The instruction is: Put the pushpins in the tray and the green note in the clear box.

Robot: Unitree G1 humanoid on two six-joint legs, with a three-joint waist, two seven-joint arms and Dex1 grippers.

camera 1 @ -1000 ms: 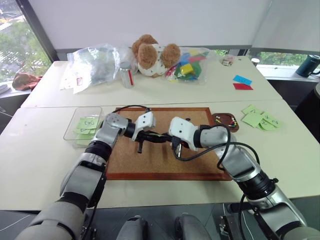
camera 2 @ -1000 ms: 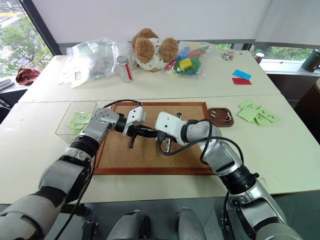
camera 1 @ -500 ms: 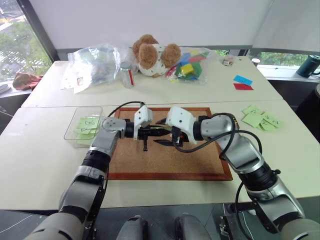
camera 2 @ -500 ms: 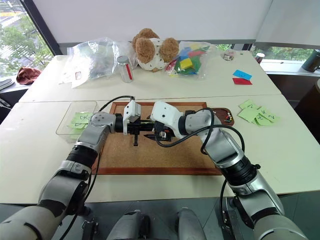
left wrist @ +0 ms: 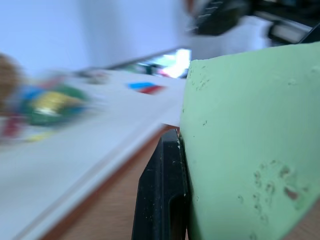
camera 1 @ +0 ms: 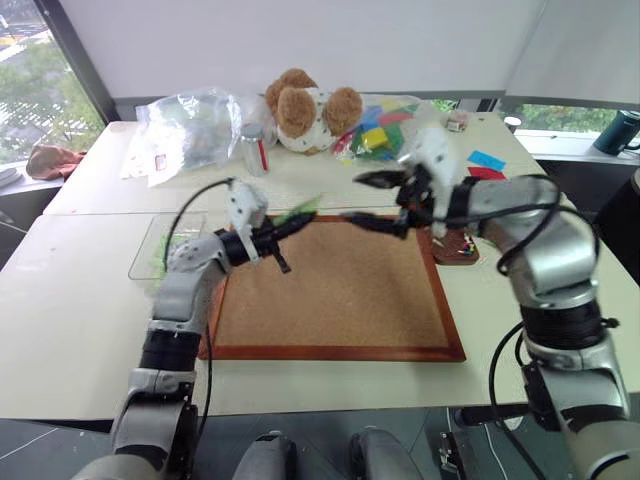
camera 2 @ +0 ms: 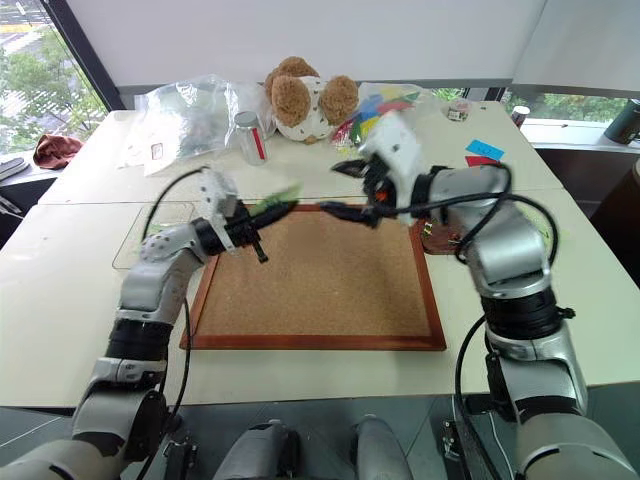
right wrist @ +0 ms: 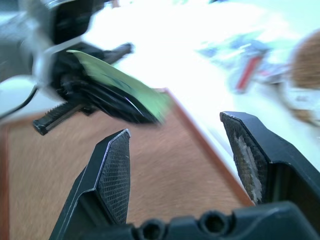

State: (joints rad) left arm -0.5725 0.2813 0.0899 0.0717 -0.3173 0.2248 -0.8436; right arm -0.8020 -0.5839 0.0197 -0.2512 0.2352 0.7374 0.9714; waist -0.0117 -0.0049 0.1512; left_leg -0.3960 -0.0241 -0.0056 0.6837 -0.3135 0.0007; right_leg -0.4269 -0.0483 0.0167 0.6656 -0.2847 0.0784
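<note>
Left hand carries green note; box drop comes next.
Near: corkboard (camera 1: 335, 290) bare on the counter (camera 1: 70, 330). Above its far edge, left hand (camera 1: 290, 224) pinches the green note (camera 1: 301, 211); right hand (camera 1: 362, 197) hovers close by, spread wide, empty. Clear box (camera 1: 165, 247) sits left of the corkboard, tray (camera 1: 458, 249) with pushpins (camera 1: 466, 245) right. Judged next: swing left hand over the box, release.
</note>
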